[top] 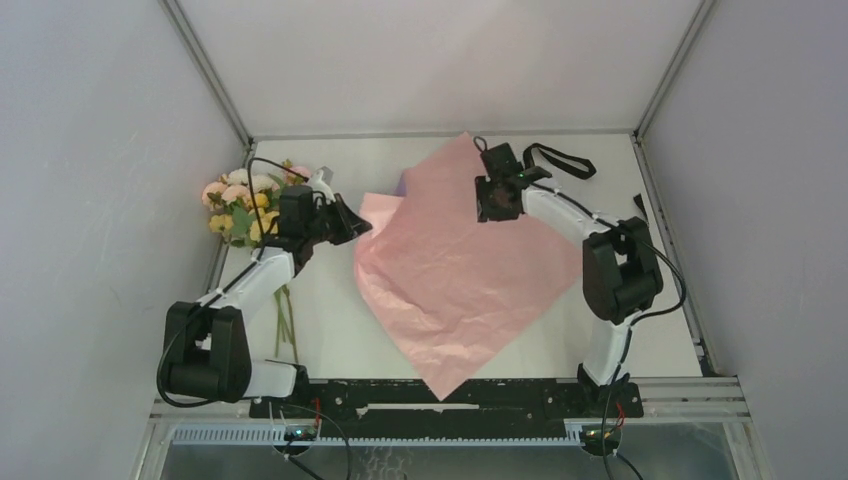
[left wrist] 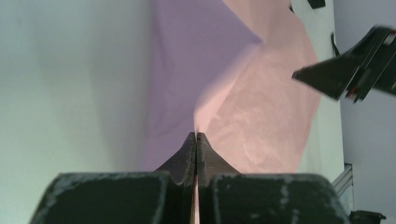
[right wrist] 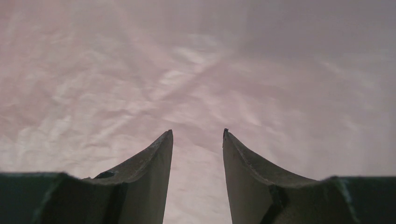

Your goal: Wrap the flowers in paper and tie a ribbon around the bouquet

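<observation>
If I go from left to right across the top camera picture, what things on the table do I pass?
flowers → left gripper, its jaws shut on the sheet's left edge → paper → ribbon

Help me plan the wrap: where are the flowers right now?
Top view: the flowers lie along the table's left edge, blooms beside the left arm's wrist, left of the paper.
</observation>
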